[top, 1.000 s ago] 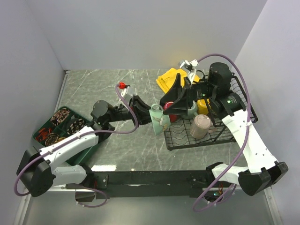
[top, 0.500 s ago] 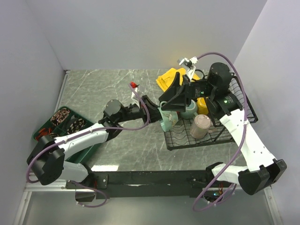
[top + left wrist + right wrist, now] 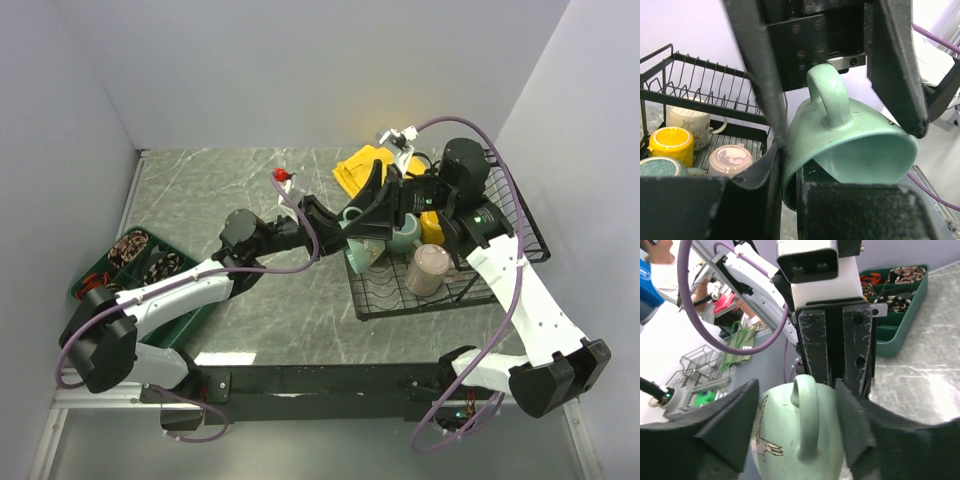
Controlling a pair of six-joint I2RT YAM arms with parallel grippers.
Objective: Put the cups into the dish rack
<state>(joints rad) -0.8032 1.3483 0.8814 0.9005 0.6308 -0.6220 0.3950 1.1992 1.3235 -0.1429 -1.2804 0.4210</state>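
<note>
A pale green mug [image 3: 360,254] with a bird drawing hangs tilted at the left edge of the black wire dish rack [image 3: 440,305]. My left gripper [image 3: 787,185] is shut on the mug's [image 3: 855,135] rim, one pad inside and one outside. My right gripper [image 3: 797,396] straddles the same mug [image 3: 800,445], its pads still closing from both sides with the handle up between them. In the rack stand a yellow mug [image 3: 432,228], a beige-pink mug [image 3: 428,268], a teal cup [image 3: 402,236] and a cream mug [image 3: 687,120].
A yellow cloth [image 3: 360,166] lies behind the rack's left corner. A dark green compartment tray [image 3: 110,278] holding small items sits at the table's left edge. Purple cables loop over both arms. White walls close in the table on three sides.
My left arm has carried the green mug to the right, up to the rack's edge. The right gripper's fingers have closed in around the mug's handle.
</note>
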